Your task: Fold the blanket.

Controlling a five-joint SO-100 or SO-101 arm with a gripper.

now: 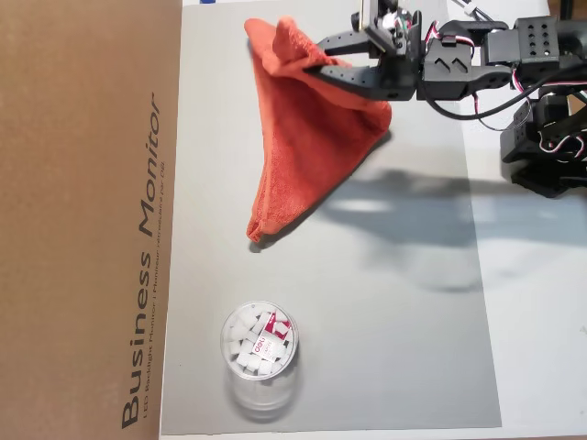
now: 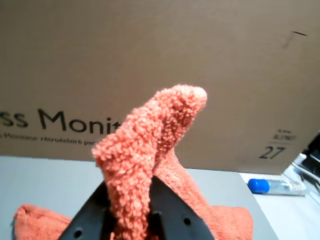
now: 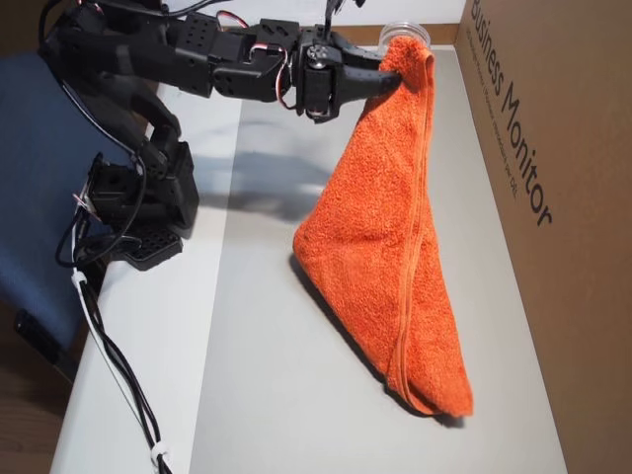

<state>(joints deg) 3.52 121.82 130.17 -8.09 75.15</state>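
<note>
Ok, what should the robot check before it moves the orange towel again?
1. Grip: the gripper pinches a corner of the blanket between its fingers. Ok.
2. Lift: the pinched corner is raised while the far end rests on the grey mat. Ok.
3. Fold state: the blanket hangs doubled in a triangle, not laid flat. Not ok yet.
4. Plastic cup: stands apart from the blanket in an overhead view. Ok.
5. Cardboard box: lies right alongside the mat. Whether the blanket clears it, cannot tell.
</note>
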